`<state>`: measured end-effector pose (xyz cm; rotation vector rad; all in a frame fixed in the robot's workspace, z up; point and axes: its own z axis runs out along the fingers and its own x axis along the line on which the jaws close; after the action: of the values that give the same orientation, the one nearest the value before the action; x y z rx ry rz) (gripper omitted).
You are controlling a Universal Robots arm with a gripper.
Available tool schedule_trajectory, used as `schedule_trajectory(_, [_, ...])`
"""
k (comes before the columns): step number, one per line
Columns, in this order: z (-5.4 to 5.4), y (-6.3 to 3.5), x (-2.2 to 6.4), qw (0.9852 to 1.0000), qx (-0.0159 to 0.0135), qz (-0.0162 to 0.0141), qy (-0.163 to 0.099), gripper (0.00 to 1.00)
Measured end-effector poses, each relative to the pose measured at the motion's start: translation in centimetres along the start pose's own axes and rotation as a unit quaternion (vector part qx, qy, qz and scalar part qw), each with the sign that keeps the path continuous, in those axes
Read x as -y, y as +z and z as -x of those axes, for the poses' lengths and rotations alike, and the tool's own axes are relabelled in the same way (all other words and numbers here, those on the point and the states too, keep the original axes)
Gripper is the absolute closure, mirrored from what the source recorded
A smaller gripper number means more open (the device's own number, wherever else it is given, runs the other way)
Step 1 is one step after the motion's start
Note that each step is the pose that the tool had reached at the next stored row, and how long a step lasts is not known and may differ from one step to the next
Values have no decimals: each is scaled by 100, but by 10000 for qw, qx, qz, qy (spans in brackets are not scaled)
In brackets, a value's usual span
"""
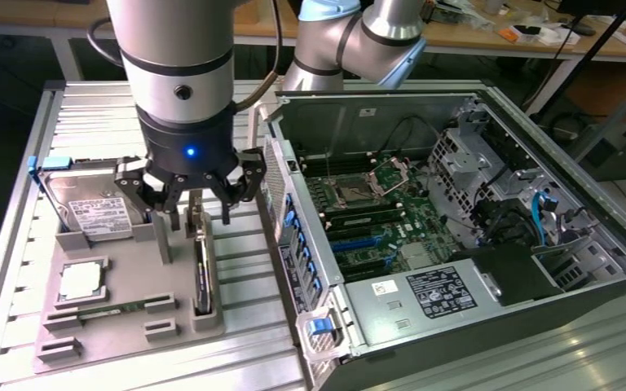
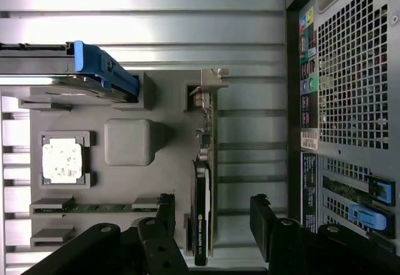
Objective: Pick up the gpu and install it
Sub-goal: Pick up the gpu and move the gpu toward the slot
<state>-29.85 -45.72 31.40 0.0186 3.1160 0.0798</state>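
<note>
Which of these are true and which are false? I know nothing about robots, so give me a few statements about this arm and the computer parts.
1. The end effector is open and holds nothing. True.
2. The gpu is already installed in the computer case. False: it stands on edge in a slot of the gray tray, outside the case.
3. The end effector is over the gpu, with one finger on each side of the card. True.
4. The hard drive lies inside the case. False: it stands in the tray, to the exterior view's left of the gpu.
5. The case is closed. False: its side is open and the board inside is exposed.
</note>
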Motion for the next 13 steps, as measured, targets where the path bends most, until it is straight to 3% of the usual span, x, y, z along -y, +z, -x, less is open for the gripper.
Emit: schedule_trajectory(13, [-1,111,7,10000,0,-1,0,40])
